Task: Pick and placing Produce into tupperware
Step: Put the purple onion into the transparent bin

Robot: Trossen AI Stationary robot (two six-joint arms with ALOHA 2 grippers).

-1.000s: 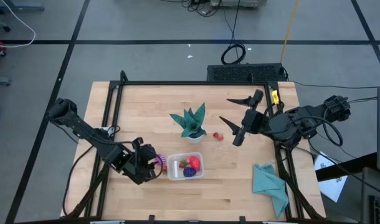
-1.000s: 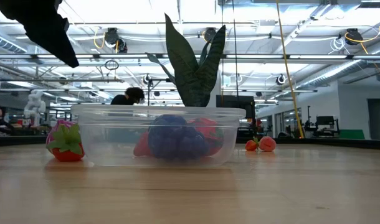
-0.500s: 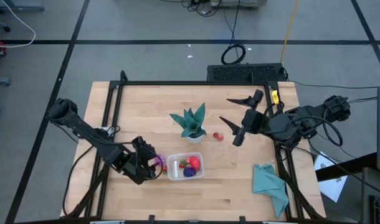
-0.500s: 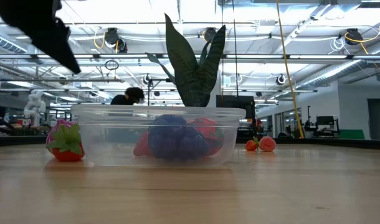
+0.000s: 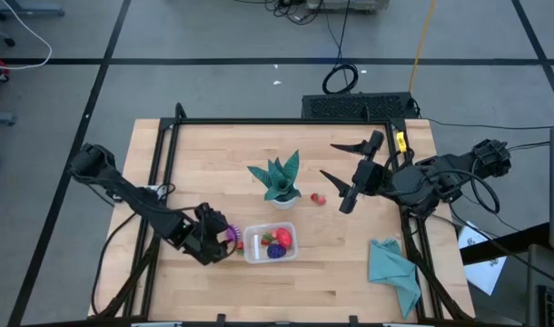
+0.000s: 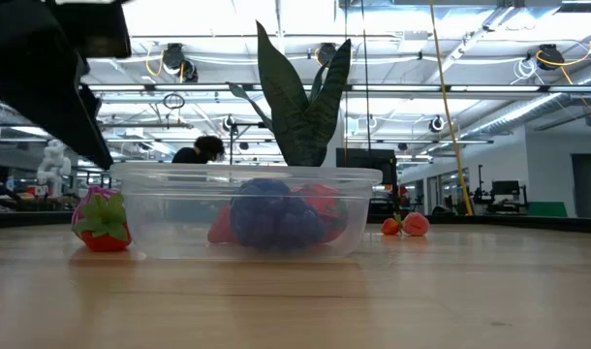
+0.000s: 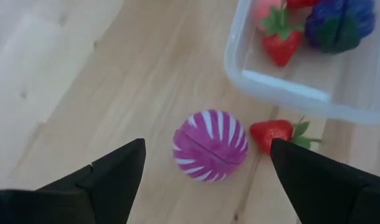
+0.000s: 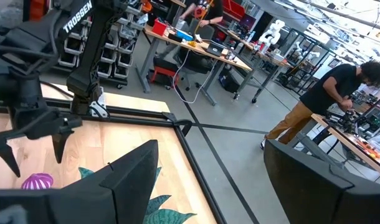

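though partly cut off, tupperware (image 7: 314,81) sits beside pink-purple ball (image 7: 210,145).

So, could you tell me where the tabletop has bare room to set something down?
Bare wood lies along the near edge between the tupperware and the teal cloth, and across the far left corner behind the plant. It is crowded beside the tupperware, where the open left gripper hovers over the pink-purple ball and a strawberry.

bare wood surrounds the striped ball (image 7: 210,145) except where a strawberry (image 7: 274,132) and tupperware (image 7: 283,93) crowd it.
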